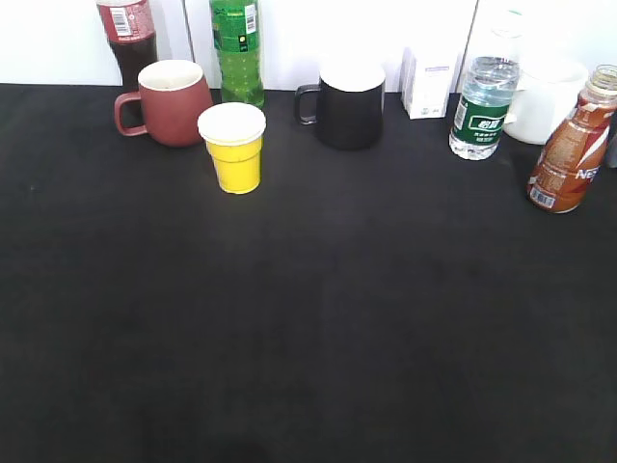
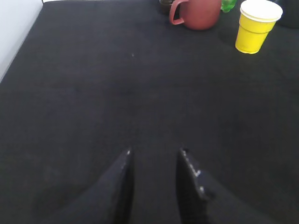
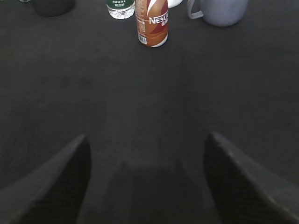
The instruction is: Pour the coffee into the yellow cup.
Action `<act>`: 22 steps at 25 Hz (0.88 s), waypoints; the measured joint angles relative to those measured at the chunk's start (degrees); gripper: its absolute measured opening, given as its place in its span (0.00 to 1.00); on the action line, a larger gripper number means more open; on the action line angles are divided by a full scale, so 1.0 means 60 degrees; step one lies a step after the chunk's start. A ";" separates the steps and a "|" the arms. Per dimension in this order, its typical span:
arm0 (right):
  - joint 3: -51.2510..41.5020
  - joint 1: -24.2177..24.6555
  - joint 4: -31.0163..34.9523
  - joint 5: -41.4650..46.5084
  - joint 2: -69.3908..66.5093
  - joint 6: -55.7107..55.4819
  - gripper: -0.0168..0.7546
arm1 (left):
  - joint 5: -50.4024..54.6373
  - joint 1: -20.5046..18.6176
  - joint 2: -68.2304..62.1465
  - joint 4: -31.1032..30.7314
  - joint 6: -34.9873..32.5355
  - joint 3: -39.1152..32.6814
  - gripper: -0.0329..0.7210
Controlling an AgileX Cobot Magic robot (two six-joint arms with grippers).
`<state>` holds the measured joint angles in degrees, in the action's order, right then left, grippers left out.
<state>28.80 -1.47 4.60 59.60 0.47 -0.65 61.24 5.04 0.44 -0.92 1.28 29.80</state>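
Cut off at the edges

The coffee bottle loses its neck at the right wrist view's top; the cola bottle and green bottle lose theirs in the exterior view, where neither hand appears.

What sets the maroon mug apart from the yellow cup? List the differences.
The maroon mug has a handle on its side; the yellow cup has none. The mug is rounded and wide-bodied; the cup is narrower and tapers toward its base. The mug stands farther back, by the bottles; the cup stands in front of it, to its right. Both stand upright on the black table, with pale insides.
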 joint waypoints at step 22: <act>0.0000 0.0000 0.0000 0.0009 0.0000 0.0003 0.78 | -1.2129 0.0427 -0.7249 -0.0587 -0.0524 0.0331 0.69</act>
<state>28.80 -1.47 4.60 59.66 0.47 -0.64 -11.54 7.60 -43.05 -4.44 -1.87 31.79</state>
